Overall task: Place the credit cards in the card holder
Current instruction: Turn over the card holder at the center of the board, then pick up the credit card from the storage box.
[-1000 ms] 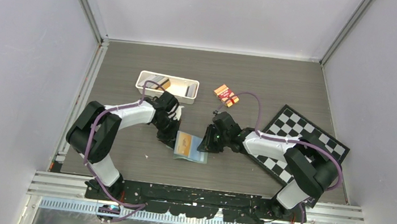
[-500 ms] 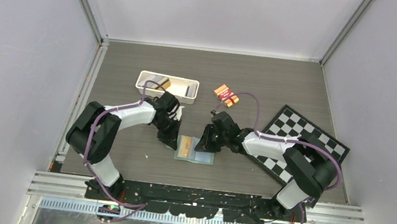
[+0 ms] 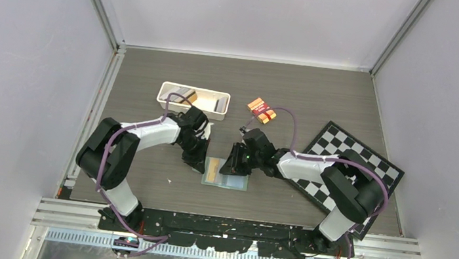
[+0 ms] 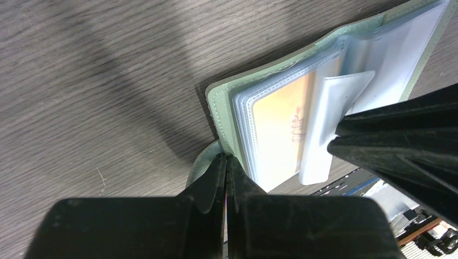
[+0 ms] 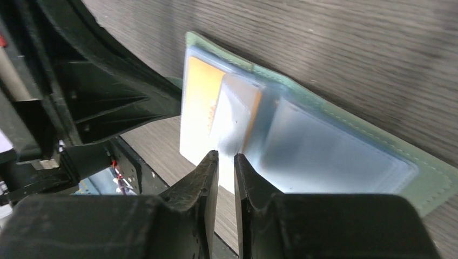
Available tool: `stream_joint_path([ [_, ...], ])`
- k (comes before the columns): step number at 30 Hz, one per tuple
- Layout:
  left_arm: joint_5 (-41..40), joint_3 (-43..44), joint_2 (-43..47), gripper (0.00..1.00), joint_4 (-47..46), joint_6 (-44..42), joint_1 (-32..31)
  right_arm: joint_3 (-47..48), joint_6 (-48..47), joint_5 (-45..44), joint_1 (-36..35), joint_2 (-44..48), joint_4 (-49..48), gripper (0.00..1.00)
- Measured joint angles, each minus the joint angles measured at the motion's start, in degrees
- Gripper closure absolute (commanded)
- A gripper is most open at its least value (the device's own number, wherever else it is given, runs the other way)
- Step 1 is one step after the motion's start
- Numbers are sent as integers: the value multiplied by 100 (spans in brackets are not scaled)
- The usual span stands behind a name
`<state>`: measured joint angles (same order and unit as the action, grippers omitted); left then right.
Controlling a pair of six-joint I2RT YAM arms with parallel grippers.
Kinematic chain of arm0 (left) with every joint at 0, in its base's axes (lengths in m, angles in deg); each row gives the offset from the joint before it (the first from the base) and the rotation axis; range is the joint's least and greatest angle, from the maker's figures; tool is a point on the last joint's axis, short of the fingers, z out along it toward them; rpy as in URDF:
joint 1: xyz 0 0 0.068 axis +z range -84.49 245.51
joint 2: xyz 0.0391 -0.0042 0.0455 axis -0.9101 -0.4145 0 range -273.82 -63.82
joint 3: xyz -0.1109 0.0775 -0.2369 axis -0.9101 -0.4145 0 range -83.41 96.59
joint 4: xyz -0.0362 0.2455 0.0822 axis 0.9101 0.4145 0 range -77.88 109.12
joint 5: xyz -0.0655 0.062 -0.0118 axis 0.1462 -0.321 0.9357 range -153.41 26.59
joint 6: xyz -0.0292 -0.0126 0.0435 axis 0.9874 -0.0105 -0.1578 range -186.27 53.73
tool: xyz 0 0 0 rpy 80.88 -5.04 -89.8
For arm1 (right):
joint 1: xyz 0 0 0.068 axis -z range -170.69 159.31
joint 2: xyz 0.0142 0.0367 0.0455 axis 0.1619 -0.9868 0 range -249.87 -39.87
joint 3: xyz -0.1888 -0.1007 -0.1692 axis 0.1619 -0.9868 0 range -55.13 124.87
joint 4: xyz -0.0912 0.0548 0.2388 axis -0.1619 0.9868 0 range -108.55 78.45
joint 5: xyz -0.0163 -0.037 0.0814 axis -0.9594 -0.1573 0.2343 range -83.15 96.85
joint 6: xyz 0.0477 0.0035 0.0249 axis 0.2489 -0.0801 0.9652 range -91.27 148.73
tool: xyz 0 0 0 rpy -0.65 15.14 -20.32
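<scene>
Progress: holder (image 3: pixel 234 182) lies open on counter, centre of top view (between both arms). Its green tab (image 4: pixel 201 165) is clamped by left gripper (image 4: pixel 226 162), pinning it down. Clear sleeve (image 4: pixel 341 101) is raised beside slightly open right gripper (image 5: pixel 226 159). One gold card (image 4: pixel 281 127) already pocketed. Other cards (image 3: pixel 185 94) wait in tray (image 3: pixel 162 98), upper left. Judged early: most left.

A dark grey wood-grain tabletop (image 3: pixel 153 80) is filling the middle of the frame. A long white rectangular tray (image 3: pixel 196 87) is sitting upper left of centre, and a small orange-and-red banded packet (image 3: pixel 262 109) is lying just right of it. A black-and-white chequered board (image 3: pixel 345 148) is lying at the right. A sage-green folding card holder (image 3: pixel 233 181) is lying open at centre.
</scene>
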<state>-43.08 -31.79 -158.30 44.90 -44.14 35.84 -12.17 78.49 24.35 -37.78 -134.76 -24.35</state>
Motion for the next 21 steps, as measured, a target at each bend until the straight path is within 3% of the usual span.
stream_joint_path([
  [6, -28, -2, 15, 96, -7, 20, -7, 243, 15, 269, -50, -70, -304, 70],
  [15, -702, -122, 503, 65, -33, 46, 33, 605, -140, 461, -83, -70, -391, 60],
  [21, -1113, -118, 1034, 53, 166, 107, 223, 702, -575, 254, 52, 575, 79, 51],
])
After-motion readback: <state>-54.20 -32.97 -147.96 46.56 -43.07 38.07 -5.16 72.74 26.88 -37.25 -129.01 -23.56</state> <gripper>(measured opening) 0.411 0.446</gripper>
